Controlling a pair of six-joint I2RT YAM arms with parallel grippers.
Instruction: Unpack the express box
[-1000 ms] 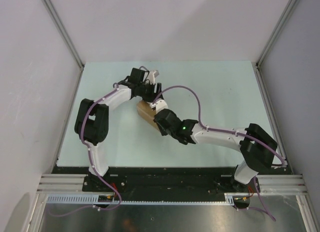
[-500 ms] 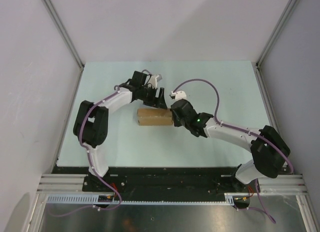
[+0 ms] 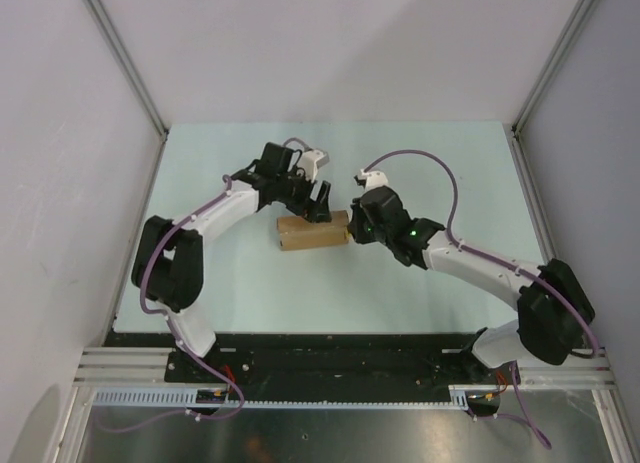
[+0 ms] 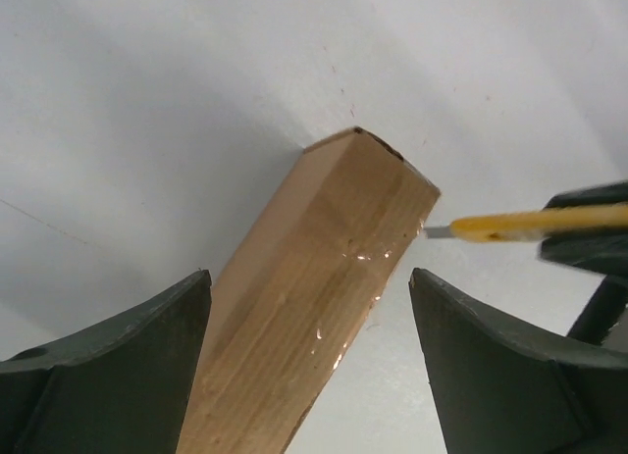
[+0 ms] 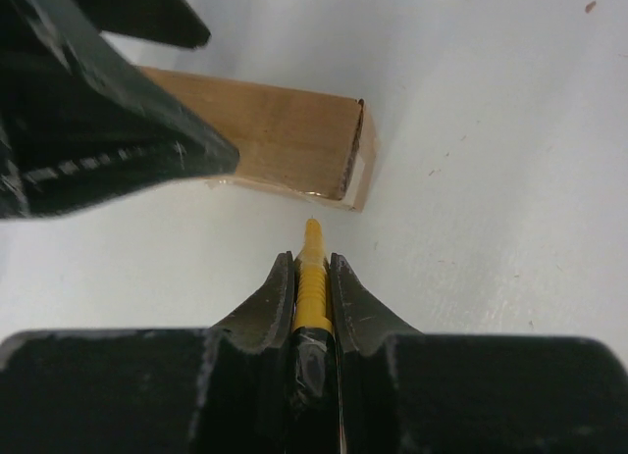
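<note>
The express box (image 3: 312,233) is a brown carton lying flat mid-table, long side left to right. My left gripper (image 3: 318,205) is open and hovers over the box's far edge. In the left wrist view the box (image 4: 314,297) lies between the spread fingers (image 4: 147,366) without touching them. My right gripper (image 3: 352,225) is at the box's right end, shut on the yellow-black utility knife (image 5: 312,277). The knife tip points at the box's end (image 5: 275,135), where a small flap (image 5: 368,179) stands ajar. The knife also shows in the left wrist view (image 4: 520,224), its blade at the box's corner.
The pale green table (image 3: 450,163) is closed in by white walls with metal posts at the left (image 3: 150,113) and right (image 3: 530,113). A black rail (image 3: 330,358) with the arm bases runs along the near edge.
The box turned from slanted to lying left to right. My right gripper, holding the knife, swung away from me to the box's right end. My left gripper rose a little over the box.
</note>
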